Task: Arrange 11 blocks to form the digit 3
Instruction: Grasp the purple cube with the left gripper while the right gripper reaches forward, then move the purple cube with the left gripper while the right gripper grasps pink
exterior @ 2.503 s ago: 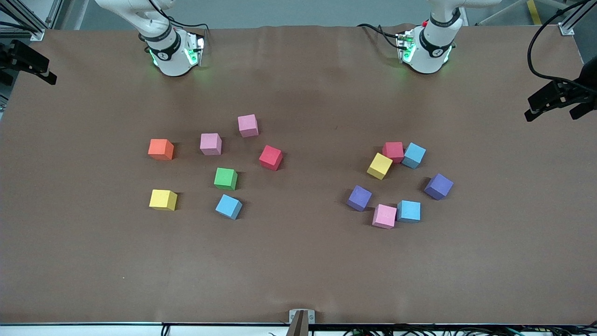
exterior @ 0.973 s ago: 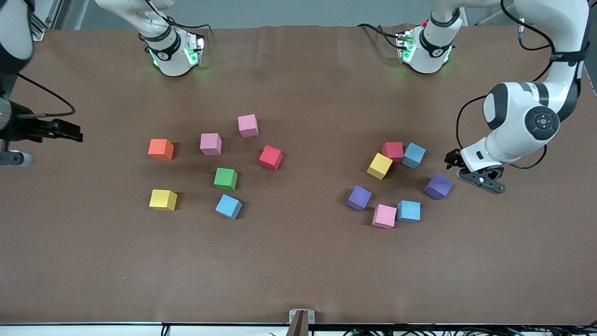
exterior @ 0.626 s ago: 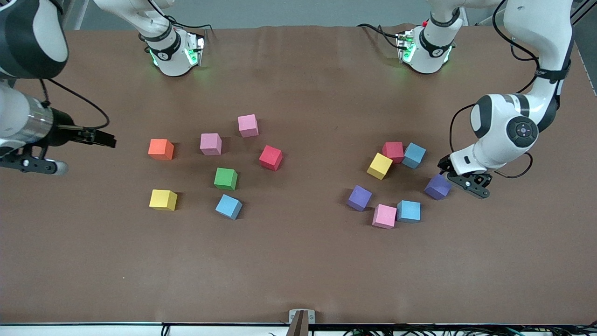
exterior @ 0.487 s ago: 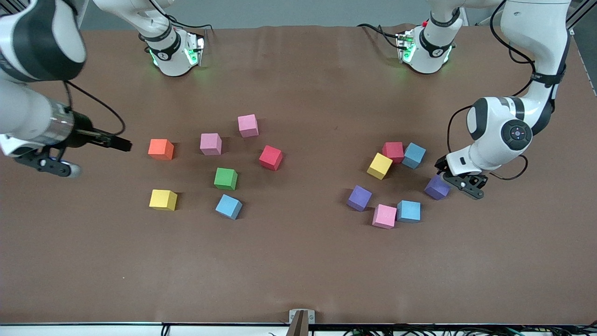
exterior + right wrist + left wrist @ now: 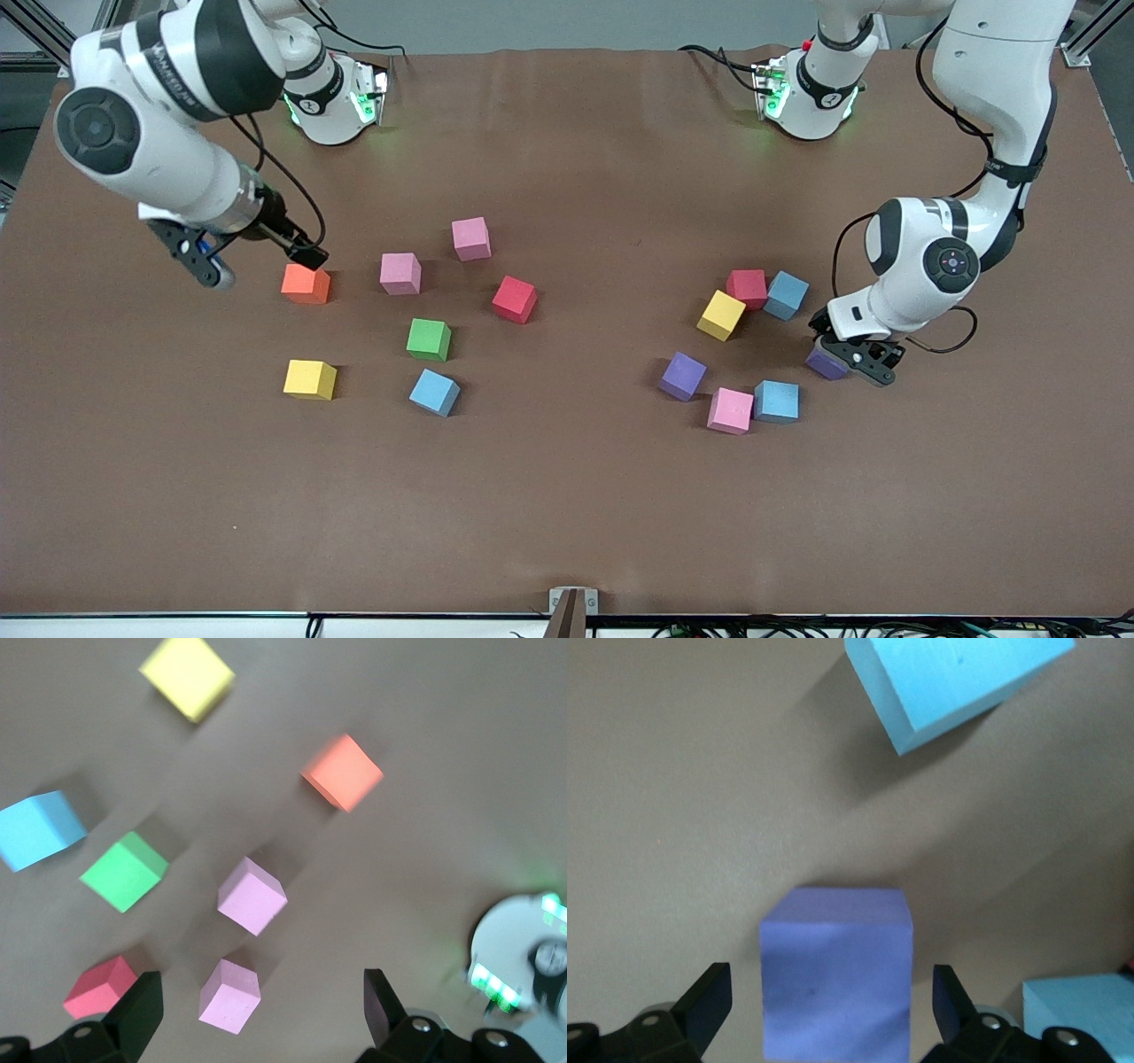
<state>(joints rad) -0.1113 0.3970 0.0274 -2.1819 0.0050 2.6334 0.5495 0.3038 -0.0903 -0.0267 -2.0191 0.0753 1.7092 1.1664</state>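
Nearest the camera, a pink block (image 5: 730, 410) touches a light blue block (image 5: 777, 400) on the brown tabletop (image 5: 567, 514). Just farther, the left gripper (image 5: 849, 347) is down around a purple block (image 5: 835, 973), fingers spread to either side, not yet pinching. Toward the right arm's end, the right gripper (image 5: 266, 246) hangs spread above the orange cube (image 5: 306, 283), with two pink blocks (image 5: 252, 896) beside it.

No text or label is legible anywhere.
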